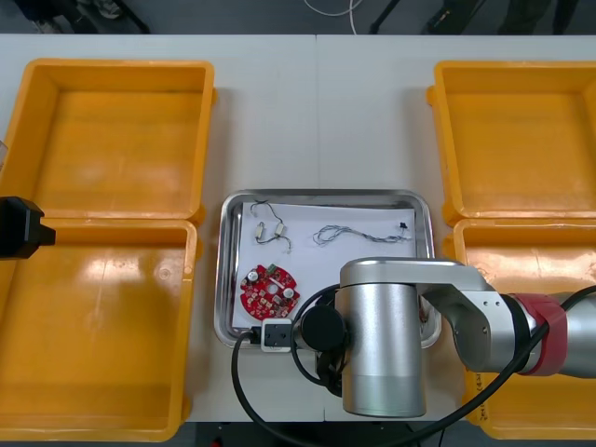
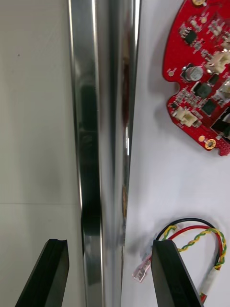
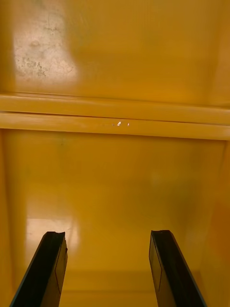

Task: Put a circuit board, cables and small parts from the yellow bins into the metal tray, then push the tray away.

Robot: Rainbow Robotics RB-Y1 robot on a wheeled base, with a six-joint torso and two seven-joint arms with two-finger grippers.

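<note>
Rectangular metal tray set between yellow plastic bins, round red circuit board laid inside near-left, thin twisted cables spread behind it.

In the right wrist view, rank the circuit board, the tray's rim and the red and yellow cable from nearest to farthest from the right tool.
1. Tray rim: between the open fingers of the right tool.
2. Red and yellow cable: inside the tray, beside the inner finger.
3. Circuit board: deeper in the tray, beyond the cable.
The left tool hovers open over a left yellow bin.
</note>
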